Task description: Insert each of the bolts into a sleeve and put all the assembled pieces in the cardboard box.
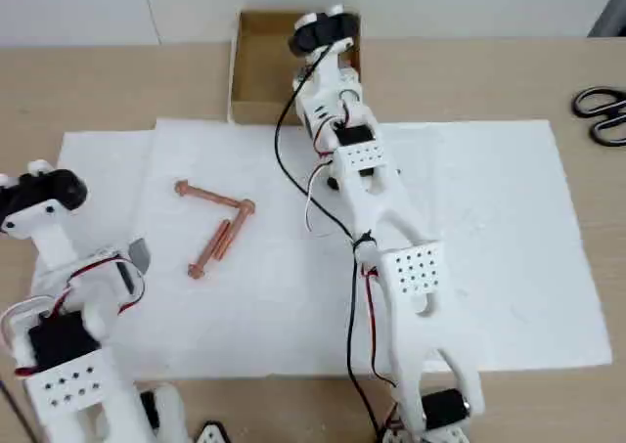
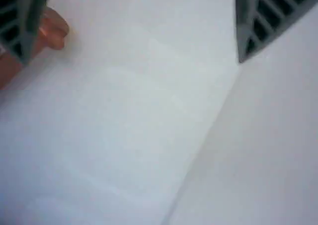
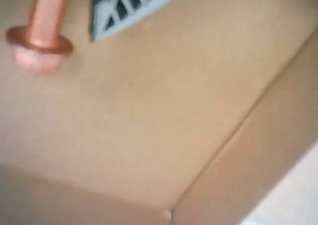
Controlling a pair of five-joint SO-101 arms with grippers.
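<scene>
Seemingly, right claw [image 3: 72,4] pinching bolt [image 3: 39,38], over cardboard box [image 3: 149,115], left claw [image 2: 144,21] spread wide.

My left arm [image 1: 64,365] and right arm [image 1: 391,228] are white printed plastic with black motors, perforated panels and red, black and white cables. My fingers [image 2: 268,16] are grey and ribbed.
</scene>
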